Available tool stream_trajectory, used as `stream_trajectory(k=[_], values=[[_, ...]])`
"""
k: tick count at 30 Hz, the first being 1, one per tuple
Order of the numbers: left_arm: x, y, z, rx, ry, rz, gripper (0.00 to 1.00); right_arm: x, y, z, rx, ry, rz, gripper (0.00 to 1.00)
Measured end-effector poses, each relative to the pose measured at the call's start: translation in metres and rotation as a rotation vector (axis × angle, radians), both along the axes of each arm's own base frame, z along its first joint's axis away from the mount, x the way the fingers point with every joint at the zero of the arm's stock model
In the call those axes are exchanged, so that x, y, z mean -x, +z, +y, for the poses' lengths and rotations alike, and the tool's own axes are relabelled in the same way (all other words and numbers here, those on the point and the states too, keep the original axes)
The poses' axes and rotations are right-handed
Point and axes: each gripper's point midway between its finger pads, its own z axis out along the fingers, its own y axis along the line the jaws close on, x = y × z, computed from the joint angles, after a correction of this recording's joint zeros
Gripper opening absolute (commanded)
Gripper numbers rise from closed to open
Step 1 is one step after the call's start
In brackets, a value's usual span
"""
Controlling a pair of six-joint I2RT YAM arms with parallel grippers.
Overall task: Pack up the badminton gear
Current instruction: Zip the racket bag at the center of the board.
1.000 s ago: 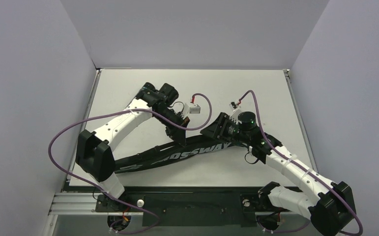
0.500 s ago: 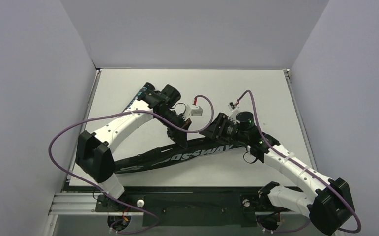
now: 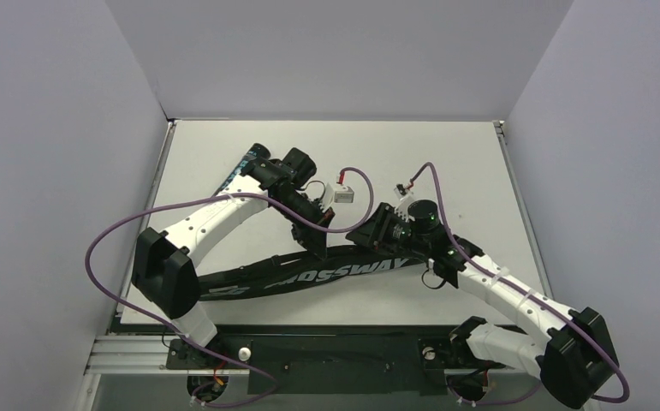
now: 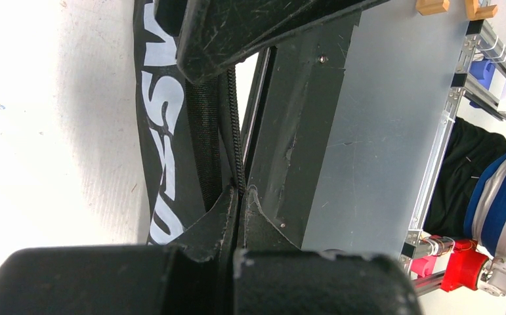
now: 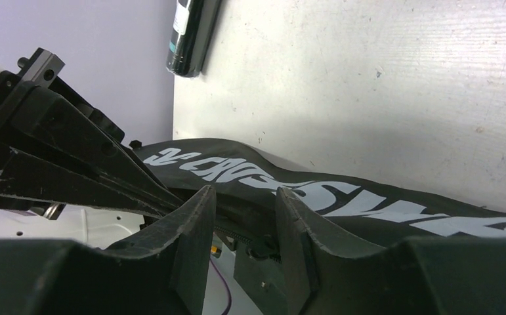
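The black bag (image 3: 249,282) lettered CROSSWAY lies slantwise across the near half of the table. My left gripper (image 3: 313,247) is shut on the bag's zipper edge (image 4: 240,157), the pads pressed together over it. My right gripper (image 3: 365,233) stands just to the right of it, open, its fingers (image 5: 201,216) astride the same zipper edge with a gap on both sides. The black teal-printed tube (image 3: 242,167) lies at the far left, partly under the left arm, and its end also shows in the right wrist view (image 5: 194,26). The rackets are out of view.
A small grey box (image 3: 341,193) on a purple cable hangs between the arms. Grey walls close in the white table (image 3: 480,154) on three sides. A metal rail (image 4: 443,131) and a person's blue-striped sleeve (image 4: 499,197) show beyond the near edge.
My right gripper has moved left toward the left gripper and its jaws have narrowed. The bag's right end has shifted a little with it. The left gripper stays shut.
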Motion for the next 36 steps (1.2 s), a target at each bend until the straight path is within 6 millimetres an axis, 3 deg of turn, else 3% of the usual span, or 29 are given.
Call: stream_trajectory(k=[9, 19, 28, 36], values=[[0.000, -0.002, -0.001, -0.013, 0.029, 0.020, 0.00, 0.003, -0.006, -0.003, -0.028, -0.044, 0.003, 0.35], [-0.005, -0.004, -0.004, -0.015, 0.084, 0.052, 0.00, -0.013, -0.010, 0.010, -0.058, -0.100, 0.000, 0.29], [-0.024, -0.007, 0.002, 0.004, 0.168, 0.089, 0.00, -0.018, -0.008, 0.011, -0.083, -0.136, -0.012, 0.25], [-0.024, -0.008, 0.002, 0.010, 0.176, 0.111, 0.00, -0.020, -0.012, 0.011, -0.071, -0.138, -0.014, 0.31]])
